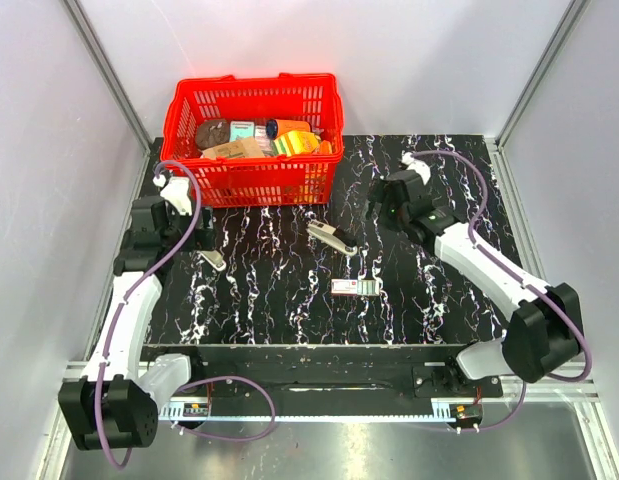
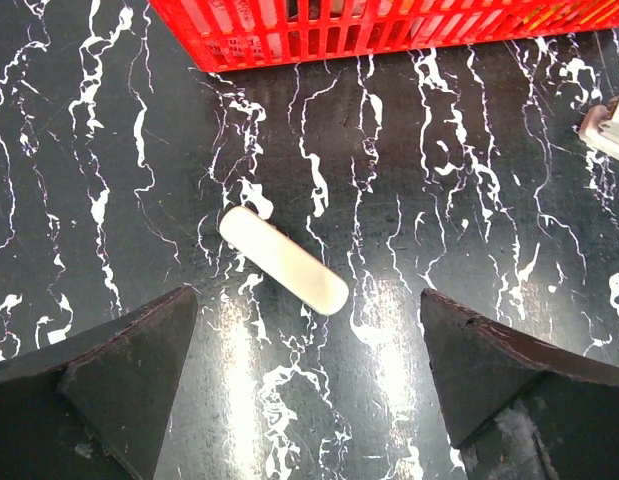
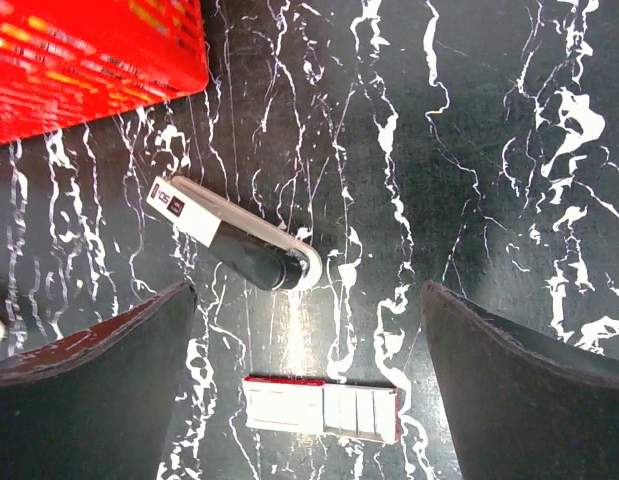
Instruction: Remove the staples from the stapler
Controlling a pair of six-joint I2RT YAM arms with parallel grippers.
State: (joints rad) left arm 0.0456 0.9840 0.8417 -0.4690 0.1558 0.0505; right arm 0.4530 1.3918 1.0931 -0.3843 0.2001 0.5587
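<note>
Quick status from my end. The stapler (image 1: 331, 238) is lying on the black marbled table (image 1: 279, 310), roughly mid-table, in front of the red basket (image 1: 259, 185) and apart from it. It looks shut to me, with nothing unloaded yet, so I'd call this the approach stage.

The bit that matters: the right gripper (image 3: 307, 300) is clearly the nearer one. In its wrist cam the stapler sits just ahead of the fingertips, in line with the gap between them and touching neither. Its long axis runs diagonally, from upper left to lower right in that cam, with the rounded end closest to the fingers. So the jaws aren't square to it, and I reckon it needs a wrist twist before closing across the narrow side. The right fingers are spread wide with nothing in them.

The left gripper (image 2: 307, 320) is spread and empty as well. It's staring at the beige block (image 2: 284, 260) instead, with the stapler only peeking in at the far right edge of its cam.

Labels: there's a white sticker with a dark red patch on the stapler's far end, but it's too small for me to read. Same for the red-and-white box (image 3: 322, 408), which lies nearer the camera than the stapler and apart from it. There's print on it, nothing legible.
</note>
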